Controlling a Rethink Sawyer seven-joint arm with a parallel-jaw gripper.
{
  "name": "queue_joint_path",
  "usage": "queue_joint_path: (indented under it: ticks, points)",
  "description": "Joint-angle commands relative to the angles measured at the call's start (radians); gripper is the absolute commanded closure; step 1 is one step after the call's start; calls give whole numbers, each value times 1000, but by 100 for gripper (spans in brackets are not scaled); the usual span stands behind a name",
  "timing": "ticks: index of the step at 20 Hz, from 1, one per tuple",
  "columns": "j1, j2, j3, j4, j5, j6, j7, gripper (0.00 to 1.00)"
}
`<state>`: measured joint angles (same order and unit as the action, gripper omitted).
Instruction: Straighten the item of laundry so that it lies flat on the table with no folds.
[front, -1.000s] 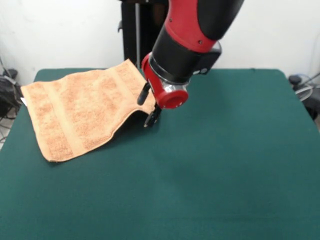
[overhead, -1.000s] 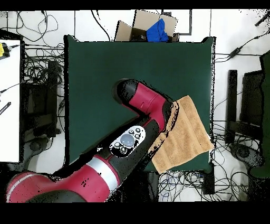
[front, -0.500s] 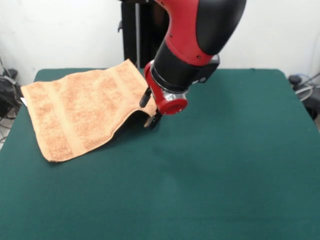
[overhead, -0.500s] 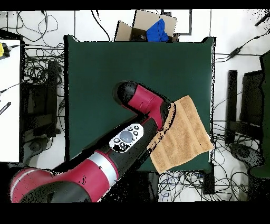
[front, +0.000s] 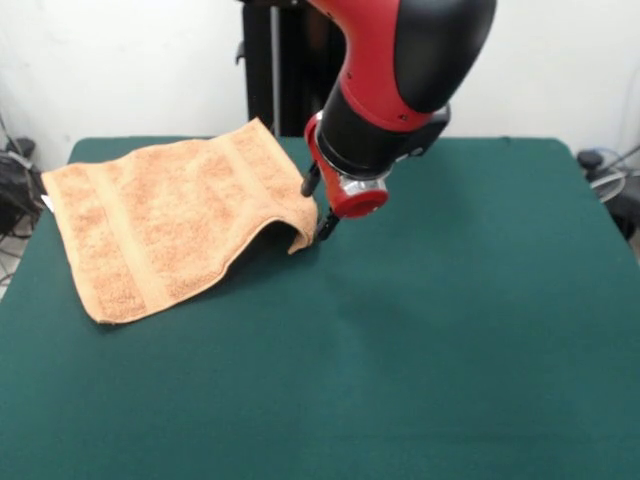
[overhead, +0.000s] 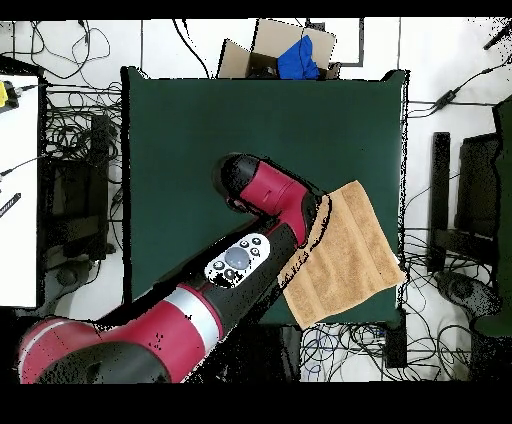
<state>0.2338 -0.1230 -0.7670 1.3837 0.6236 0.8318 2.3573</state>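
**Towel at a table corner, one edge humped beside the gripper**

Front view: The towel (front: 170, 225) lies on the left far part of the table (front: 420, 340), peach-orange, with woven bands running across it. Most of it rests flat on the green cloth. Its right-hand edge is raised into a small hump that curls down to the table, with a dark shadow under the lifted part. The arm (front: 400, 70) comes down from the top, red and black, tilted toward the towel. The gripper (front: 318, 208) sits right at that humped edge. Two dark fingers (front: 309, 181) show below the red wrist, one above the cloth near the hump's top and one lower, by the curled tip. There is a gap between them, yet whether they pinch the cloth or stand clear of it cannot be told from here. A black pedestal (front: 275, 60) stands behind the table against the white wall.

Overhead view: The towel (overhead: 348, 255) lies turned like a diamond at the table's (overhead: 200, 130) right lower corner, its lower point reaching the table edge. The arm (overhead: 230, 270) crosses from the bottom left and covers the gripper, ending just at the towel's left edge. Cables (overhead: 80, 150) lie on the floor around the table, and a cardboard box (overhead: 280, 50) with something blue in it sits past the top edge.
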Motion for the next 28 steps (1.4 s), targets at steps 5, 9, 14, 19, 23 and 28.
queue_joint_path:
  ticks: [5,9,14,19,23,28]
  points:
    - [30,72,1,-37,2,-34,330,100]
    - [29,101,-23,-60,16,-98,341,100]
    - [37,125,-39,-66,49,-132,383,100]
    - [40,138,-44,-62,74,-171,394,100]
    - [27,153,-25,-64,105,-229,402,100]
    - [11,174,-8,-80,125,-267,405,100]
